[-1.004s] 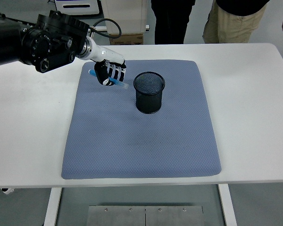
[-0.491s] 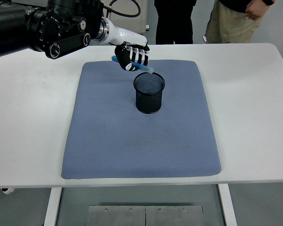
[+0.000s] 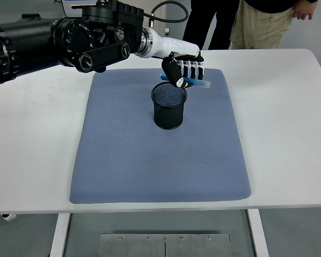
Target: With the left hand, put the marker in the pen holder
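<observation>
1. Broadly, the white counter (image 3: 289, 107) carries everything, its bare margins all around the pen holder leaving the arm free to sweep in from the left without meeting anything.
2. The blue-grey mat (image 3: 150, 160) lies under the pen holder — probably there to cushion the surface and stop things sliding or rolling off.
3. The black left arm (image 3: 53, 40) reaches across behind and to the left of the pen holder, raised clear of the mat so the hand can come over the rim from above.
4. The mesh pen holder (image 3: 169, 105) stands upright in the far half of the mat, mouth open to the top, which suits a drop from above.
5. The left hand (image 3: 183, 70) hangs just behind and above the holder's rim, fingers wrapped around the marker.
6. The blue marker (image 3: 197, 82) lies nearly level in that grasp, one end poking out to the right of the holder's mouth — it looks as if it must be tipped downward before it can go in.
</observation>
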Robot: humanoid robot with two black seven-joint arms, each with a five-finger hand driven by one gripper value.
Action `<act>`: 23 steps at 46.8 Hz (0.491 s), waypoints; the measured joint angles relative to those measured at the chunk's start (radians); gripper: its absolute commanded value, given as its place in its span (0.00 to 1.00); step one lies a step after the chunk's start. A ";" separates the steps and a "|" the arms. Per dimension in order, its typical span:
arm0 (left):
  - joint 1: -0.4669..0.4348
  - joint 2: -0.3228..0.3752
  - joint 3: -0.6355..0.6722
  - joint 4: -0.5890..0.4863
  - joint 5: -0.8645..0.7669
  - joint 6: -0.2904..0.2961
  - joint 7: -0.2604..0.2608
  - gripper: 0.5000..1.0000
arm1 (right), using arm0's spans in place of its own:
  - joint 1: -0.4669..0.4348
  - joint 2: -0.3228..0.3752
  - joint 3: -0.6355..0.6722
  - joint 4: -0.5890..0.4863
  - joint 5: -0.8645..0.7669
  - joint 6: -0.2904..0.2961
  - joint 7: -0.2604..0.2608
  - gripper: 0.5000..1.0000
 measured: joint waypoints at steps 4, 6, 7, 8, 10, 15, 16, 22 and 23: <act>0.005 0.000 -0.005 0.000 -0.038 0.000 0.000 0.00 | 0.000 0.000 0.000 0.000 0.000 0.000 0.000 1.00; 0.012 0.000 -0.007 0.000 -0.060 0.000 -0.001 0.00 | 0.000 0.000 0.000 0.000 0.000 0.000 0.000 1.00; 0.016 0.000 -0.008 0.000 -0.067 0.000 -0.001 0.00 | 0.000 0.000 0.000 0.000 0.000 0.000 0.000 1.00; 0.020 0.000 -0.008 -0.001 -0.077 0.000 -0.001 0.00 | 0.000 0.000 -0.001 0.000 0.000 0.000 0.000 1.00; 0.027 0.000 -0.010 -0.001 -0.106 0.000 -0.001 0.00 | 0.000 0.000 0.000 0.000 0.000 0.000 0.000 1.00; 0.044 0.000 -0.013 -0.001 -0.169 0.000 -0.001 0.00 | 0.000 0.000 0.000 0.000 0.000 0.000 0.000 1.00; 0.046 0.000 -0.013 -0.001 -0.179 0.000 -0.001 0.00 | 0.000 0.000 0.000 0.000 0.000 0.000 0.000 1.00; 0.060 0.000 -0.013 -0.001 -0.226 0.000 -0.001 0.00 | 0.000 0.000 0.000 0.000 0.000 0.000 0.000 1.00; 0.062 0.000 -0.013 -0.001 -0.233 0.000 -0.001 0.00 | 0.000 0.000 0.000 0.000 0.000 0.000 0.000 1.00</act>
